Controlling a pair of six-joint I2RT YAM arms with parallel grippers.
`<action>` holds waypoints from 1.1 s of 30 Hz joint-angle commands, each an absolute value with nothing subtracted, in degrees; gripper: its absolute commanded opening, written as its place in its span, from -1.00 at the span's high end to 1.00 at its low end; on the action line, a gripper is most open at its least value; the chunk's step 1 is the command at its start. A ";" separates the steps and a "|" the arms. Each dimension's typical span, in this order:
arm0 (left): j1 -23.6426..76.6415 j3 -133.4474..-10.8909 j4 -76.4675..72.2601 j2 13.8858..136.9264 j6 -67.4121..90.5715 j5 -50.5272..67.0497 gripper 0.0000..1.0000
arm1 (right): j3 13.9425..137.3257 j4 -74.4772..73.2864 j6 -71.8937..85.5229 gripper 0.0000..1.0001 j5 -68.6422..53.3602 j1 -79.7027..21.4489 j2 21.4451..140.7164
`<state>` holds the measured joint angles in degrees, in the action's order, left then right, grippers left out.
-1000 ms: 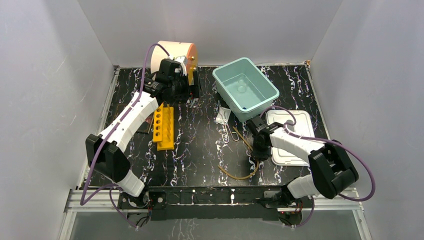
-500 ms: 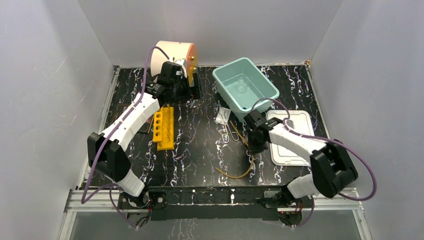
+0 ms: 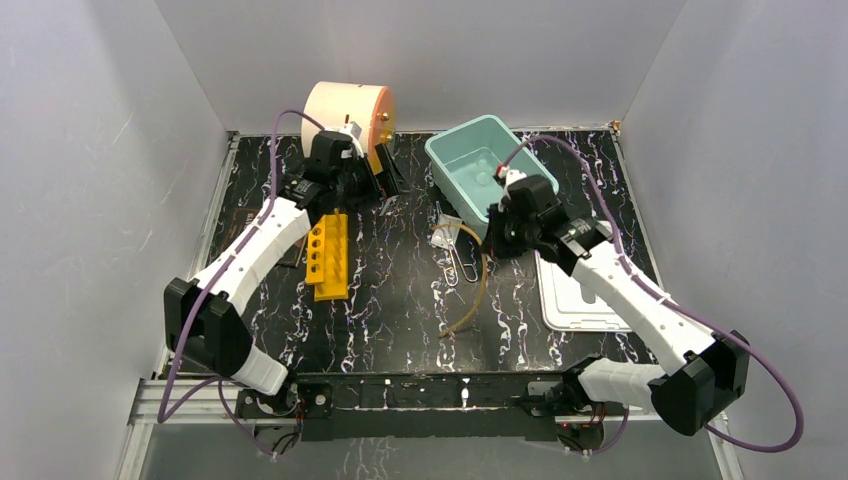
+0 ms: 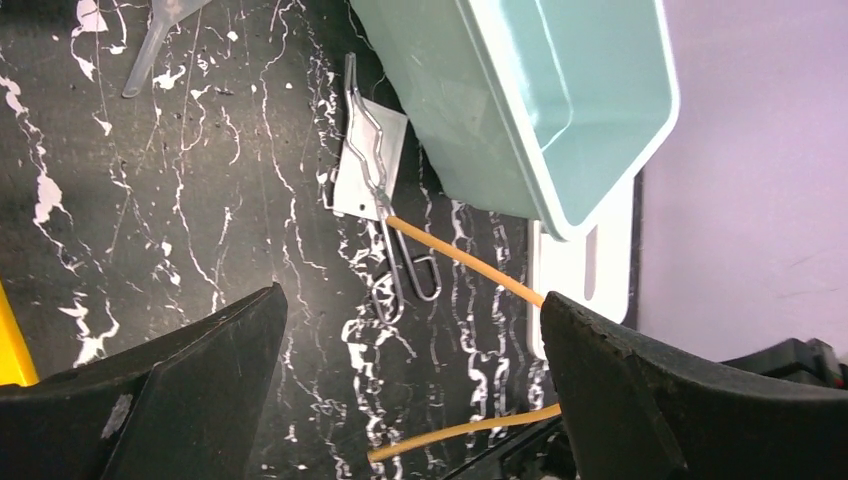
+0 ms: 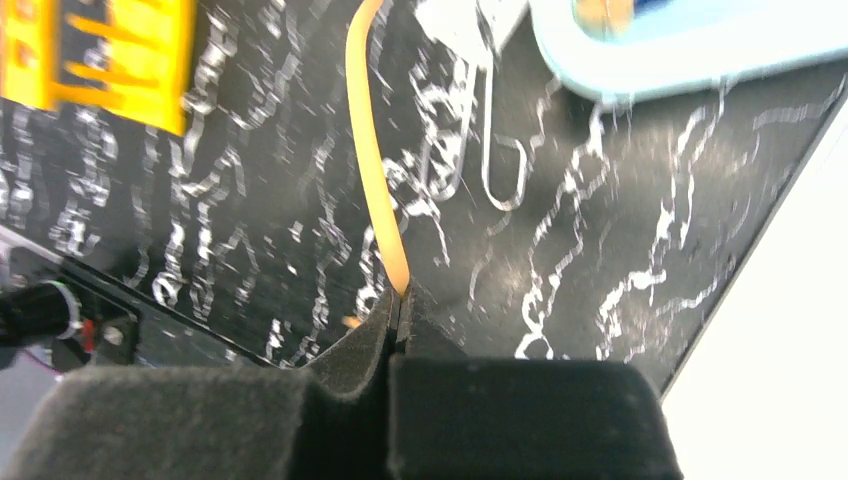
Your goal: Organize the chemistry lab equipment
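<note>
My right gripper is shut on the middle of the tan rubber tube. It holds the tube up beside the teal bin, and the tube's ends stick out above the table. In the right wrist view the shut jaws pinch the tube. My left gripper is open and empty near the cream drum. The left wrist view shows its wide-apart fingers above the metal tongs, the tube and a clear funnel. The yellow rack lies at the left.
The cream drum with the orange face stands at the back left. A white lid lies right of the bin. A small clear round item lies in the bin. The metal tongs and a clear flat piece lie mid-table.
My right gripper has risen and moved back toward the teal bin, pulling the tan tube up off the table. My left gripper has turned slightly by the drum.
</note>
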<state>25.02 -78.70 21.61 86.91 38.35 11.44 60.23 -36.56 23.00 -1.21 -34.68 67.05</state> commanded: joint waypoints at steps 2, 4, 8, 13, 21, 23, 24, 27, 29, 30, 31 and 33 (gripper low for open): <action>19.75 -76.89 21.64 81.06 48.03 10.49 -0.97 | 77.77 -36.21 19.59 1.00 -3.97 -34.86 70.28; 19.10 -76.44 21.91 80.25 48.06 10.02 -0.97 | 85.06 -37.49 17.53 1.00 -3.04 -34.81 72.85; 19.04 -76.40 22.50 78.93 47.23 8.95 -0.97 | 97.54 -39.73 11.76 1.00 2.43 -34.68 78.18; 18.99 -77.05 23.98 78.23 45.44 7.09 -0.97 | 107.80 -38.66 7.29 1.00 7.40 -33.23 83.88; 18.99 -76.07 22.00 78.56 44.63 9.22 -0.97 | 116.63 -34.64 6.45 1.00 10.25 -23.90 90.37; 19.02 -76.13 21.95 78.70 44.50 9.31 -0.97 | 118.57 -33.64 5.45 1.00 10.65 -22.43 91.94; 19.03 -76.27 21.94 78.74 44.38 9.32 -0.97 | 119.19 -33.10 4.99 1.00 10.89 -21.69 92.54; 19.03 -76.21 21.89 78.75 44.15 9.46 -0.97 | 120.59 -32.29 4.79 1.00 11.11 -19.68 94.03; 19.05 -76.04 21.69 78.77 44.12 9.58 -0.97 | 118.14 -30.54 4.97 1.00 10.84 -19.25 94.01; 19.04 -75.88 21.64 78.75 44.12 9.58 -0.97 | 116.47 -29.40 4.98 1.00 10.36 -19.20 93.81; 19.06 -75.84 21.56 78.83 44.12 9.62 -0.97 | 114.97 -28.60 5.05 1.00 9.83 -19.15 93.72; 19.07 -75.71 21.39 78.96 44.12 9.82 -0.97 | 113.00 -27.94 5.35 1.00 9.42 -19.16 94.01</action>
<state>18.87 -76.31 22.46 80.60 44.97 8.69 115.66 -33.80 5.82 10.28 -19.18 94.54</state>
